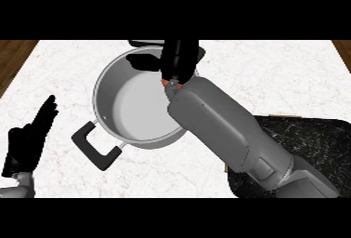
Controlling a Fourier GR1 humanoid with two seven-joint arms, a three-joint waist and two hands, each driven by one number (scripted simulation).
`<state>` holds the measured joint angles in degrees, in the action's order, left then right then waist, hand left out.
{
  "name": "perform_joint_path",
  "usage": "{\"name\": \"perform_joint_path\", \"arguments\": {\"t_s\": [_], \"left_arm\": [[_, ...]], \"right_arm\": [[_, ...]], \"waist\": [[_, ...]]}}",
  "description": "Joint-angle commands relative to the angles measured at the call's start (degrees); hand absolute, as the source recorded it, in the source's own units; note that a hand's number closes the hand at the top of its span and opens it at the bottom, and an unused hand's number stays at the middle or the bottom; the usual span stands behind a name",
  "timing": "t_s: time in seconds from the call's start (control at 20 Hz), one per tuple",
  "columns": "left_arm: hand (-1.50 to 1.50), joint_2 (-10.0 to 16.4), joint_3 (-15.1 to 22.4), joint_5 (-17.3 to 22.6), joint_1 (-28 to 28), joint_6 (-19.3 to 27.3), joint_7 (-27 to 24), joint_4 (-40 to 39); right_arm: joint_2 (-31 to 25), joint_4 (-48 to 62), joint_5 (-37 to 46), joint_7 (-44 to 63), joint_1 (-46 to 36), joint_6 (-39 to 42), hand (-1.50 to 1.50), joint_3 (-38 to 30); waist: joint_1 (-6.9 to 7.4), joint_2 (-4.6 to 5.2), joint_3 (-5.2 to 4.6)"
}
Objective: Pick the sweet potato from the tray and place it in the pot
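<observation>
**Pot** (109,79): steel, with a black handle (96,149), set near the middle of the white marble tabletop (274,74). The part of its floor that is shown is bare.

**Tray** (315,139): dark, at the lower right, partly covered by the right forearm. No sweet potato is seen on its visible part.

**Sweet potato** (167,82): shown only as a small orange sliver under the right hand (179,55), over the far right side of the pot. The fingers are curled round it, and it is judged to be held above the pot, not laid in it.

**Left hand** (27,139): at the left edge, open, fingers up, resting. Nothing is held.

**Progress:** the pick from the tray is judged done, and the carry to the pot is all but done. The lowering and the release into the pot are left.
</observation>
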<state>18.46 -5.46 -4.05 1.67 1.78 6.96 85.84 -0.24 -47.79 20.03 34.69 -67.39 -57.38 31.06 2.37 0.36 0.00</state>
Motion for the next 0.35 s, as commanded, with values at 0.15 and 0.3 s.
{"name": "perform_joint_path", "arguments": {"t_s": [0.15, 0.3], "left_arm": [[0.00, -1.2, -0.1, -0.7, -2.7, 0.8, 3.2, 3.4], [0.00, 0.2, -1.8, 0.2, -5.1, -0.3, 2.0, 5.9]], "right_arm": [[0.2, -14.7, 0.8, -0.5, 12.2, -3.1, -1.50, 2.1], [-1.0, -23.2, 4.4, 2.3, 18.6, -2.7, -1.50, 3.6]], "waist": [[-2.83, -0.74, 0.04], [-3.07, -0.94, 0.03]]}}
